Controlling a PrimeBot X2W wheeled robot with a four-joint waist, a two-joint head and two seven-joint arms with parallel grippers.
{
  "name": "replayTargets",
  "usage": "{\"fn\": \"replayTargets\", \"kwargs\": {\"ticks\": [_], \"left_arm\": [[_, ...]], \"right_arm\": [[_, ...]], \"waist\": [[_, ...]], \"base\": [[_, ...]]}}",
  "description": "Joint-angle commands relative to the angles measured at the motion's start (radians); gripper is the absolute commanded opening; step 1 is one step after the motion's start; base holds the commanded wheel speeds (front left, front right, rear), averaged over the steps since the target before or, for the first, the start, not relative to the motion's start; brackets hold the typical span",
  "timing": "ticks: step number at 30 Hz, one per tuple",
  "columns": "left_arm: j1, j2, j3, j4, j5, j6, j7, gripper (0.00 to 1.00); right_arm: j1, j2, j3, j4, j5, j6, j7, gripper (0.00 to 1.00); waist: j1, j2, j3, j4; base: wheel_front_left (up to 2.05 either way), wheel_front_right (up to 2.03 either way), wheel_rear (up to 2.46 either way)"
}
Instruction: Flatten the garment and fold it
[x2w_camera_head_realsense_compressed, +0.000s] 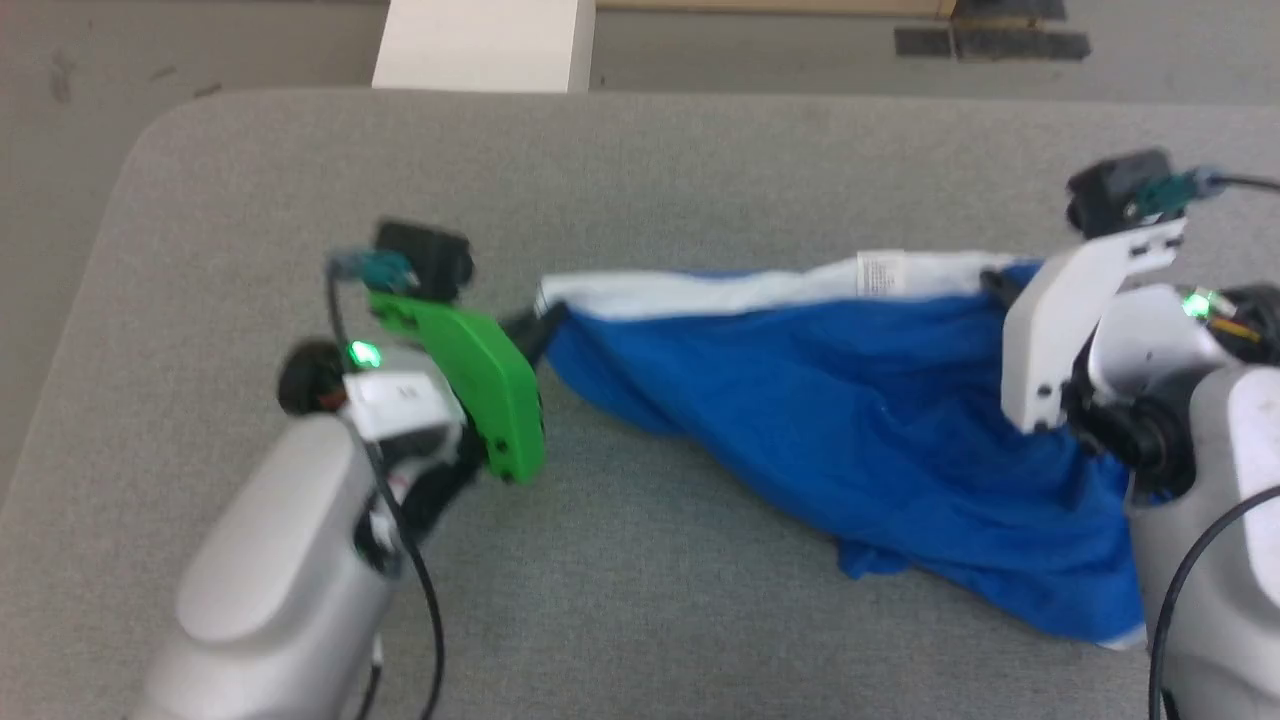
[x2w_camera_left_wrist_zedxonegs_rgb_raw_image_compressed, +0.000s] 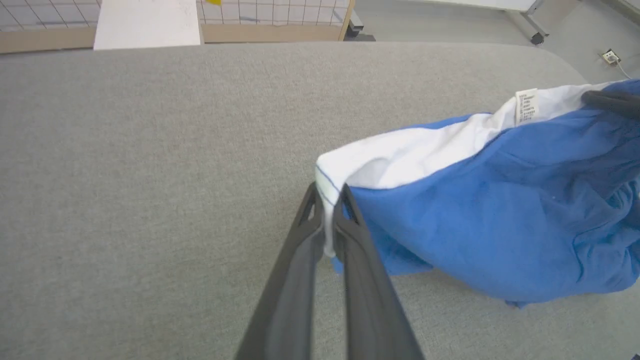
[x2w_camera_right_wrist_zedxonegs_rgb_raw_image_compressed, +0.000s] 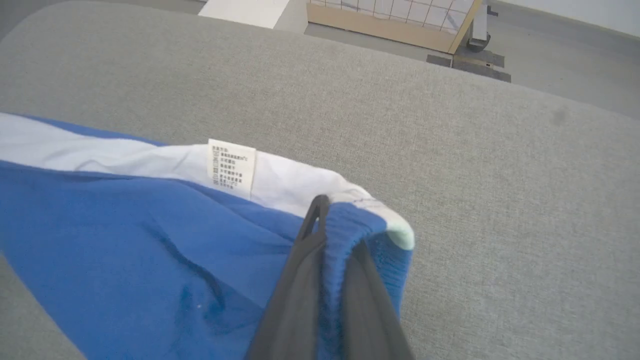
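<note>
On the side away from the robot, the left gripper pinches the garment at its white-trimmed end, while the right gripper is clamped on the ribbed blue waistband at the opposite end. The blue shorts stretch between them over the grey table, with a white label on the far edge. Beyond the table stands a white box.

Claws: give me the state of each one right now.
Left claw: shut on the white-edged end of the blue shorts.
Right claw: shut on the opposite end, near the label.
</note>
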Motion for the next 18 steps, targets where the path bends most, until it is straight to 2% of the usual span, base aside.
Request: {"fn": "replayTargets", "kwargs": {"ticks": [1,12,18], "left_arm": [[-0.042,0.004,0.019,0.006,-0.01,-0.009,-0.017,0.0],[-0.304,0.004,0.115,0.065,0.026,-0.019,-0.142,0.0],[-0.402,0.003,0.122,0.112,0.049,-0.015,-0.156,0.0]], "right_arm": [[-0.039,-0.002,-0.004,-0.009,0.019,-0.001,-0.017,0.0],[-0.216,-0.015,-0.024,-0.03,0.072,-0.001,-0.094,0.0],[-0.271,-0.007,-0.034,-0.016,0.06,-0.001,-0.102,0.0]], "waist": [[0.0,0.0,-0.056,-0.015],[0.0,0.0,-0.16,-0.023],[0.0,0.0,-0.168,-0.026]], "base": [[0.0,0.0,0.0],[0.0,0.0,0.0],[0.0,0.0,0.0]]}}
